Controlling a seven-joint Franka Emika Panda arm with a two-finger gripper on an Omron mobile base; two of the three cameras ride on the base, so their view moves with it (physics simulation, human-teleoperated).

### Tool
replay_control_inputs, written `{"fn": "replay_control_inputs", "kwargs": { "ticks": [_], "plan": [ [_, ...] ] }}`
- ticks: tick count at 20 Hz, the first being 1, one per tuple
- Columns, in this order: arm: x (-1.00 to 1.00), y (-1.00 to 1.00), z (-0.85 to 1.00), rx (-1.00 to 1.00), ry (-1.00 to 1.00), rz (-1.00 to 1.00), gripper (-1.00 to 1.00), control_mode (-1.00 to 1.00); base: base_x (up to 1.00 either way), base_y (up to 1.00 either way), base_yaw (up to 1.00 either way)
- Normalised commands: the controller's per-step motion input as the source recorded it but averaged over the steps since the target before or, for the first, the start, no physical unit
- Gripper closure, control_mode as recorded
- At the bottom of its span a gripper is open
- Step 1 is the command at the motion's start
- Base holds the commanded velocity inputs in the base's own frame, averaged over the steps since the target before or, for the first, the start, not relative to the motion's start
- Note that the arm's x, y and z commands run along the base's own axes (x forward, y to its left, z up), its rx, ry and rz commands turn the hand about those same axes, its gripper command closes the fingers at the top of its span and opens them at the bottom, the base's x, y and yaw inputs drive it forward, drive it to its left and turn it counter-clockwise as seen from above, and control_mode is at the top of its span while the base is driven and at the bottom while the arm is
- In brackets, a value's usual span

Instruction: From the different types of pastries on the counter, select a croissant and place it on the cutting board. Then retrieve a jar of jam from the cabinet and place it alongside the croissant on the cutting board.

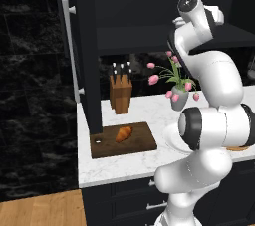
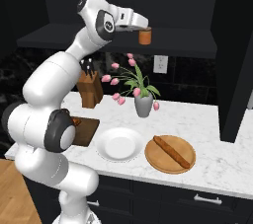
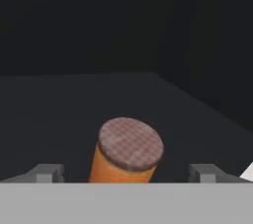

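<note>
1. On the cutting board (image 1: 124, 140), at the left end of the counter (image 1: 124, 163), the croissant (image 1: 124, 134) already lies, so I judge the first half of the task as done.
2. Up on the shelf of the cabinet (image 2: 178, 43), the jar of jam (image 2: 145, 36) stands upright; the second half is not finished.
3. The gripper (image 3: 126, 176) is at the jar. Its two fingertips (image 3: 47, 172) stand wide apart, one on each side of the jar, and they do not touch it (in the hand view a clear gap shows on both sides).
4. What is left, as I judge it: to close on the jar, lift it off the shelf, bring it down and set it beside the croissant on the board.
5. Other things on the counter take no part: a knife block (image 1: 121, 93), a vase of pink tulips (image 2: 143, 103), a white plate (image 2: 118, 144) and a long loaf (image 2: 173, 151) on a round board (image 2: 154, 160).
</note>
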Motion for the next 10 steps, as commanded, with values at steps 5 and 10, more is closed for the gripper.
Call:
{"fn": "replay_control_inputs", "kwargs": {
  "ticks": [5, 10],
  "plan": [
    [0.03, -0.06, -0.01, 0.03, 0.00, 0.00, -1.00, -1.00, 0.00, 0.00, 0.00],
    [0.10, -0.03, -0.07, 0.00, 0.00, 0.00, -1.00, -1.00, 0.00, 0.00, 0.00]
  ]
}}
